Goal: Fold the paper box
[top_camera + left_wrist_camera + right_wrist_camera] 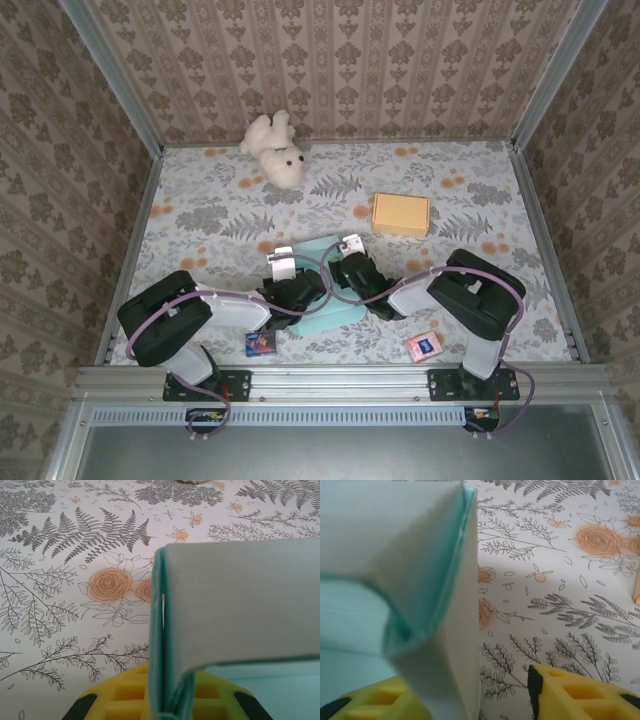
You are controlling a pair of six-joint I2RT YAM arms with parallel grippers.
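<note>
At the near middle of the counter [200, 215], right between the two arms, there's the paper box [335, 316]. It's pale teal and partly folded, resting on the floral pattern with both wrists crowded over it.

Left jaws first: clenched, no question, on one upright side wall of the paper box. The doubled teal edge is pinched between the yellow pads [120, 692], and a pale flap bends away to the right above them.

Over to the right jaws: released, standing apart. One yellow pad [570, 695] sits clear on the right, with bare flowered counter between it and the paper. The other pad peeks out low on the left, behind a folded corner of the box. That corner stands up between the two pads, close to the left one. Whether it actually touches that pad I can't quite tell from here.

Away from the action, a white teddy bear [275, 148] lies at the far edge by the back wall. A tan box [400, 213] sits right of centre, just beyond the right gripper. Down at the near edge there are two small cards, a bluish card [260, 343] just beside the left arm and a pinkish card [423, 346] beside the right arm.
</note>
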